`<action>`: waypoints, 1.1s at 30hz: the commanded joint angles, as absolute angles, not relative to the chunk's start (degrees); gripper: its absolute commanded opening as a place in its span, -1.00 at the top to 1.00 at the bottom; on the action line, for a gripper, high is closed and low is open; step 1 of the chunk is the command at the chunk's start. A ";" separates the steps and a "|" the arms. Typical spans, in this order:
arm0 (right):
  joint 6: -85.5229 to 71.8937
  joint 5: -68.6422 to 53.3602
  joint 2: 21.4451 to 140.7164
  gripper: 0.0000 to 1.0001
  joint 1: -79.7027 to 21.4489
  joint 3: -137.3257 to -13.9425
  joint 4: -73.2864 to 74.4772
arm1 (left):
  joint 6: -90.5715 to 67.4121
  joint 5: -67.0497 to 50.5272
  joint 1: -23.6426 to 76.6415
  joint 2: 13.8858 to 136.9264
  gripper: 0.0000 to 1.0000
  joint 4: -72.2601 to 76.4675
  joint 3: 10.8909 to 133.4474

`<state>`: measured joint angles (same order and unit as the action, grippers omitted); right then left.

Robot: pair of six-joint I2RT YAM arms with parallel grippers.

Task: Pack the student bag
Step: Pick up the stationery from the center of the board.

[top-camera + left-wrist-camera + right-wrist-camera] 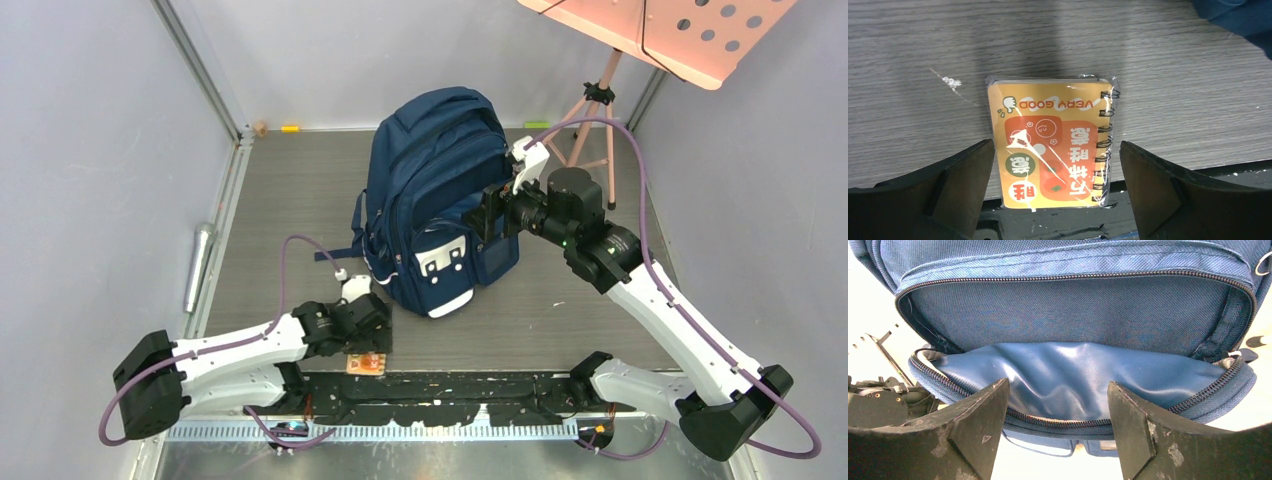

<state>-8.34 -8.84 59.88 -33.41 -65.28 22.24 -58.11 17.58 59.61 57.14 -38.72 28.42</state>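
bag: the student bag stood upright mid-table, a pocket unzipped | left gripper: jaws wide open, one each side of a small orange notebook lying flat | right gripper: jaws open at the pocket's mouth

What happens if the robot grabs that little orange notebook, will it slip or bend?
Probably a bit slippery: the notebook is sealed in shiny, crinkled clear wrap. It looks small and thin, so it is likely light. The wire spiral and flat cover suggest it stays fairly stiff, not floppy.
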 commanded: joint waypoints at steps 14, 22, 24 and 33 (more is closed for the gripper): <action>-8.23 -8.71 59.53 -0.57 -33.05 -63.96 21.40 | -57.30 20.16 62.13 68.57 -0.99 -36.98 31.53; -8.28 -8.34 59.44 -0.57 -33.05 -63.73 21.00 | -57.46 18.47 62.20 70.49 -0.81 -33.16 29.25; -8.26 -8.09 59.30 -0.57 -33.05 -63.72 21.04 | -57.25 19.18 62.18 69.50 -0.54 -33.28 28.82; -8.01 -6.28 58.36 -0.57 -33.02 -63.98 21.97 | -52.47 25.66 62.22 57.10 -0.14 -38.60 31.54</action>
<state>-8.34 -8.82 59.42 -33.36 -64.58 20.97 -55.77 21.19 62.15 63.07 -37.23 29.65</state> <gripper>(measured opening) 0.782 0.676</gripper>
